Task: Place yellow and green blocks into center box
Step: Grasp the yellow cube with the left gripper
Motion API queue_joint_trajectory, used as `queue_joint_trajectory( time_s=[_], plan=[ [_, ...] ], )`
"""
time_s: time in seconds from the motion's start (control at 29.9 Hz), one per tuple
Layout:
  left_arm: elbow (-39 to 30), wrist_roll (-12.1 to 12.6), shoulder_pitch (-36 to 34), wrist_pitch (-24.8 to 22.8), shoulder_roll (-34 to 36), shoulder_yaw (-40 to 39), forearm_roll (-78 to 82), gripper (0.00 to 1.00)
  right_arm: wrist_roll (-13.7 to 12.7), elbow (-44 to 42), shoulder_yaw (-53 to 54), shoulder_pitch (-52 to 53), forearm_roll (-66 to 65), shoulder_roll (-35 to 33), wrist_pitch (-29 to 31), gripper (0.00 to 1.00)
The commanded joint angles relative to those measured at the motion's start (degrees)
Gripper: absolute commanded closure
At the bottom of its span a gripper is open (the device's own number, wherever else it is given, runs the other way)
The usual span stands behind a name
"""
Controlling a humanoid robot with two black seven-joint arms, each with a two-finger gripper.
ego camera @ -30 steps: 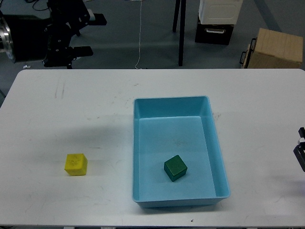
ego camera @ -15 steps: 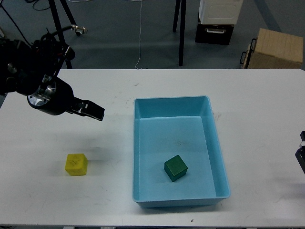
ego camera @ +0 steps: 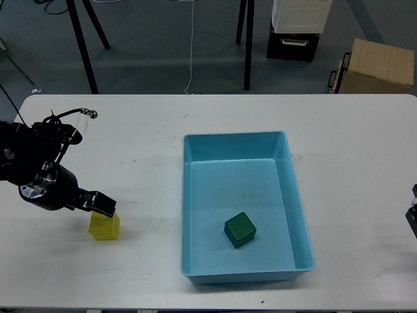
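Note:
A yellow block [ego camera: 104,226] lies on the white table [ego camera: 130,143], left of the box. A green block [ego camera: 240,230] lies inside the light blue box [ego camera: 234,139], toward its near end. My left gripper [ego camera: 99,205] hangs above the yellow block, its dark fingers overlapping the block's upper face. I cannot tell its two fingers apart. Only a dark sliver of my right gripper [ego camera: 413,212] shows at the right edge, far from both blocks.
Beyond the table's far edge stand black stand legs [ego camera: 247,45], a black and white case [ego camera: 296,29] and a cardboard box [ego camera: 376,65] on the floor. A thin cable loops off my left arm [ego camera: 39,163].
My left arm has swung down from above the table's far left corner toward me, and its gripper has come down above the yellow block. The blocks and box have not moved.

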Motion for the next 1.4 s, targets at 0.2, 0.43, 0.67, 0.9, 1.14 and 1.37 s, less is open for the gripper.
queue_joint_trajectory(
  time_s=[0.2, 0.43, 0.67, 0.9, 1.14, 1.37],
  plan=[
    [2.39, 0.02, 3.43, 0.0, -0.61, -2.14, 0.05, 0.0, 0.0, 0.08, 0.14, -0.26, 0.0, -0.13, 0.0, 0.0],
    [4.15, 0.28, 5.28, 0.0, -1.22, -3.72, 0.14, 0.0, 0.0, 0.08, -0.03, -0.26, 0.0, -0.22, 0.0, 0.0],
    [5.03, 0.81, 6.42, 0.0, -1.57, -3.81, 0.14, 0.0, -0.09, 0.08, -0.12, -0.26, 0.0, -0.48, 0.0, 0.0],
    [5.12, 0.72, 7.48, 0.0, -1.57, -3.81, 0.23, 0.01, -0.09, -0.01, -0.3, -0.34, 0.0, -0.57, 0.0, 0.0],
    [5.12, 0.64, 8.0, 0.0, -1.66, -3.81, 0.49, 0.03, -0.09, -0.01, -0.38, -0.34, 0.0, -0.57, 0.0, 0.0],
    [5.21, 0.46, 8.18, 0.0, -1.84, -3.81, 0.67, 0.24, -0.09, -0.01, -0.38, -0.43, 0.0, -0.57, 0.0, 0.0]
  ],
)
